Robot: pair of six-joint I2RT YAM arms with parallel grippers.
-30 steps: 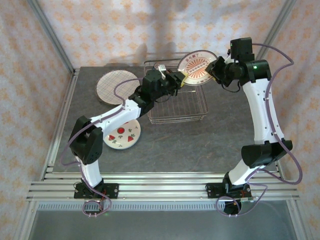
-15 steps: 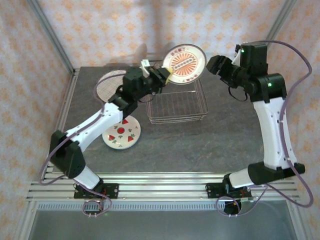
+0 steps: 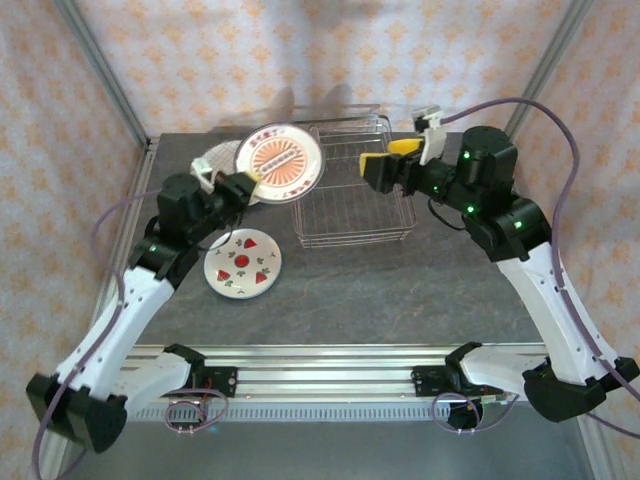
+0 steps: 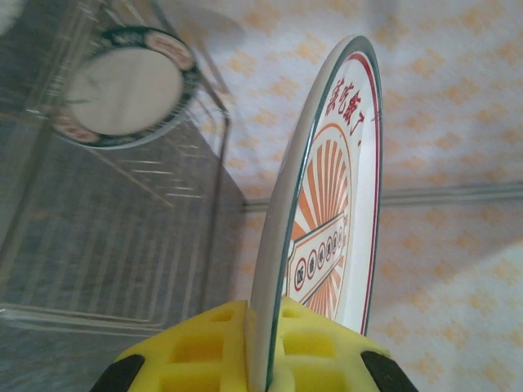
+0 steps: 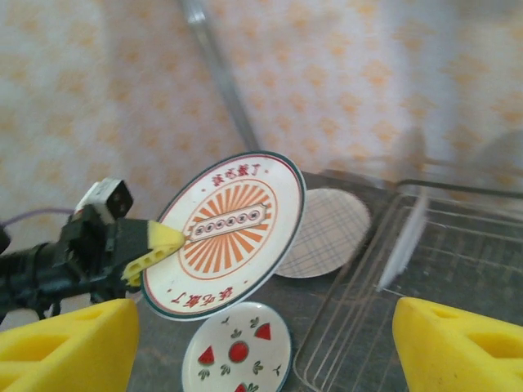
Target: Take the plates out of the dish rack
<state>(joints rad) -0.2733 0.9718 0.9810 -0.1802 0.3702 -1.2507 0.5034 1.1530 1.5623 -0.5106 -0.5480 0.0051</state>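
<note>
**Top external view.** The left gripper (image 3: 236, 186) is clamped on the lower rim of a sunburst plate (image 3: 279, 163). It holds the plate tilted in the air, left of the dish rack (image 3: 355, 190) and above the pink-grid plate (image 3: 208, 160). The strawberry-print plate (image 3: 243, 264) lies flat on the tabletop (image 3: 400, 285), nearer the arm bases. The right gripper (image 3: 388, 158) hovers over the rack with its jaws spread and nothing between them.

**Left wrist view.** The sunburst plate (image 4: 331, 204) is seen almost edge-on, its rim seated between the yellow fingers (image 4: 204, 351) of the left gripper (image 4: 265, 363), one pad on each face. A plate of this kind is judged rigid, glazed and therefore slippery, moderately heavy and breakable. The rim is the sensible hold, pinched across both faces, and the plate should be set down gently. Behind, a dark-rimmed plate (image 4: 122, 90) appears to stand inside the dish rack (image 4: 122, 245), not yet unloaded.

**Right wrist view.** The right gripper (image 5: 263, 343) shows its two yellow fingers (image 5: 65, 343) far apart at the lower corners, touching nothing. Ahead, the left gripper (image 5: 155, 241) grips the sunburst plate (image 5: 225, 233) at its left edge. The pink-grid plate (image 5: 327, 233) lies behind that plate and the strawberry-print plate (image 5: 237, 355) below it. A corner of the dish rack (image 5: 466, 261) is at the right, with a blurred, thin upright shape inside it that may be the edge of the remaining plate.
</note>
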